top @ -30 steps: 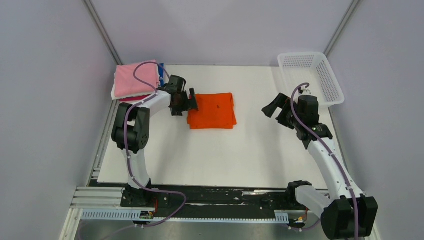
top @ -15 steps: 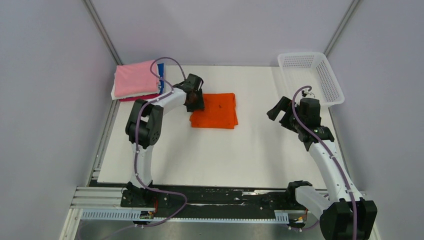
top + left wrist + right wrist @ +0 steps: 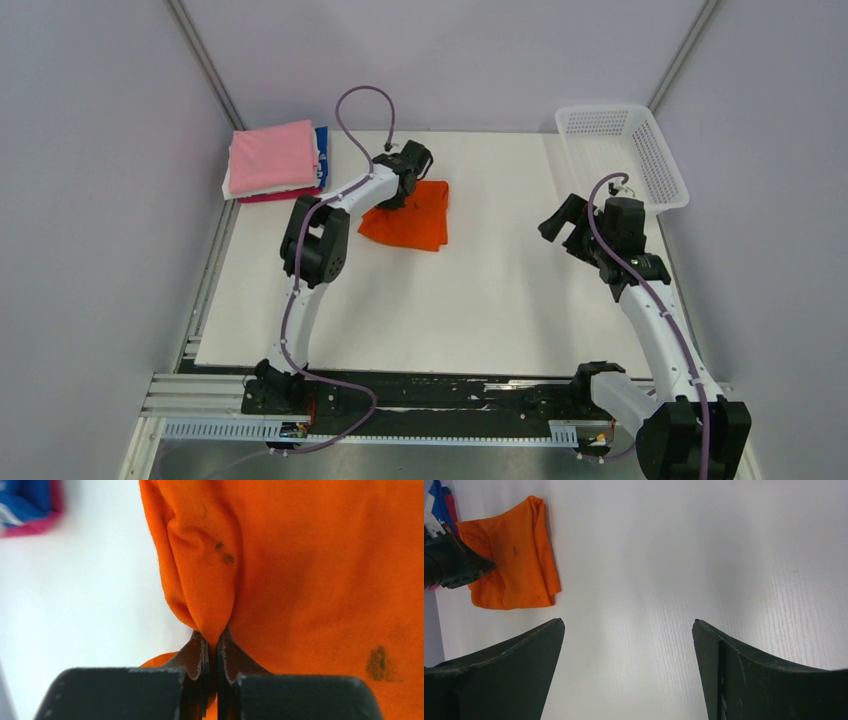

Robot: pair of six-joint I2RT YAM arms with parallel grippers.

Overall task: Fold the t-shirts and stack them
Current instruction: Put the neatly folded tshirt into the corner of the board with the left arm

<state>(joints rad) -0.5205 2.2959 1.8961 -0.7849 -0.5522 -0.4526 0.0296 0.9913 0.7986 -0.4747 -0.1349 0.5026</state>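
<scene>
**Top view.** The folded stack (image 3: 270, 158), pink on top, sits at the far left corner of the bench (image 3: 480, 300). The orange shirt (image 3: 418, 225) lies to the right of the folded stack, near it but apart, with bare bench between them. It is a rumpled, skewed packet. Its long axis slants from its far end toward the near right, away from the folded stack. The left pincer (image 3: 408, 185) is on that far end, the end closer to the folded stack. The right pincer (image 3: 556, 214) hangs well to the right, beyond the shirt and close to the basket (image 3: 668, 170). The left arm is by far the nearer. As I judge it, the way from the grip to the folded stack runs left and a little farther back.

**Left wrist view.** The jaws are together, clamped on a pinched ridge of orange cloth, and the rest of the shirt spreads ahead and to the right. A blurred blue and pink corner of the folded stack shows at upper left, across white bench.

**Right wrist view.** The fingers stand wide apart with only bench between them. The shirt lies at upper left with the left pincer on its left edge, and a strip of the folded stack shows beyond it.

The trailing end of the shirt may well drag or unfold on the way over.
</scene>
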